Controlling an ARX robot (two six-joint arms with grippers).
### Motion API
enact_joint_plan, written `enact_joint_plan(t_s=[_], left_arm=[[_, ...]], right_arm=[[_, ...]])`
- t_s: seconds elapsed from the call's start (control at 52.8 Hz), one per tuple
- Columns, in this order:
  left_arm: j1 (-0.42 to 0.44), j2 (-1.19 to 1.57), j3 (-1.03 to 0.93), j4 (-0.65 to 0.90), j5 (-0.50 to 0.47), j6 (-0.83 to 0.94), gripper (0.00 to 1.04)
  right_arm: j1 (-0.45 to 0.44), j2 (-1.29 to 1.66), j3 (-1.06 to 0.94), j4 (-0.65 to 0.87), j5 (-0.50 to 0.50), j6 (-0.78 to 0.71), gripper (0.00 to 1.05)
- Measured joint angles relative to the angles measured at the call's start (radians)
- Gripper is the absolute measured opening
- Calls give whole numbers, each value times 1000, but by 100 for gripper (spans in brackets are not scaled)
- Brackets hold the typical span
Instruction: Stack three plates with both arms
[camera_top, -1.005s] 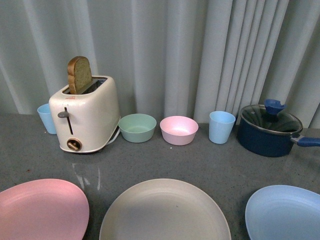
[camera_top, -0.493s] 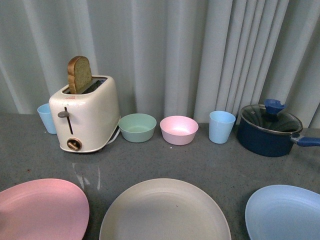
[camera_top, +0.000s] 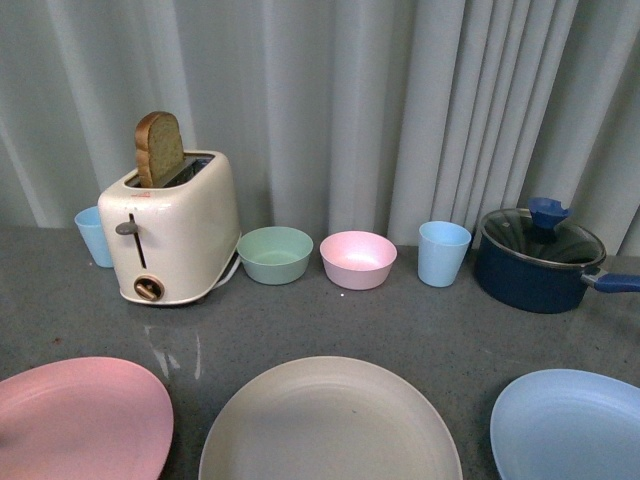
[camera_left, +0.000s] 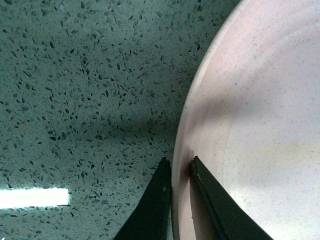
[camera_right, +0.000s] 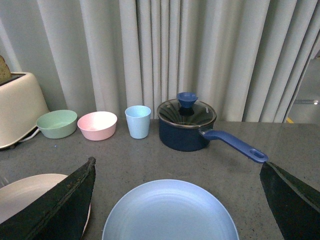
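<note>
the three plates are round, so none has a long axis; each lies with its shallow hollow facing up on the speckled grey surface (camera_top: 420, 325). in the front view they form a row along the near edge: the pink plate (camera_top: 80, 420) on the left, the beige plate (camera_top: 330, 420) in the middle, the light blue plate (camera_top: 570, 425) on the right, each apart from its neighbour and cut off by the frame.

the left hand (camera_left: 180, 161) is narrowed onto the pink plate's (camera_left: 260, 125) rim: one black finger (camera_left: 155, 200) sits outside the edge over the surface (camera_left: 90, 90), the other on the plate's inner slope, the rim pinched between them. the plate is matte, pale, finely flecked.

the right hand (camera_right: 177, 162) is spread wide and holds nothing. its two dark fingers (camera_right: 65, 205) stand at either side of the right wrist view, and the light blue plate (camera_right: 170, 212) lies below, between them, not touched. the beige plate (camera_right: 25, 195) shows partly behind one finger.

at the back, in front of a pale grey curtain (camera_top: 400, 100), stand a cream toaster (camera_top: 175, 235) with a slice of bread (camera_top: 160, 150) upright in its slot, a green bowl (camera_top: 274, 255), a pink bowl (camera_top: 358, 260), a light blue cup (camera_top: 443, 254) and a dark blue saucepan (camera_top: 540, 265) with a glass lid, well apart from the plates.
</note>
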Motion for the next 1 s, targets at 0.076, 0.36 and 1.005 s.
enact_joint_plan(t_s=[0.076,0.36,1.005], left_arm=[[17,0,20,-44,45,-32,5],[87,-6,106,-173,192,-122,4],[-76,-332,-14,-178,455,-256,4]], right_arm=[[0,0,0,0,0,0,97],[0,0,0,0,0,0,97],[0,0,0,0,0,0,97]])
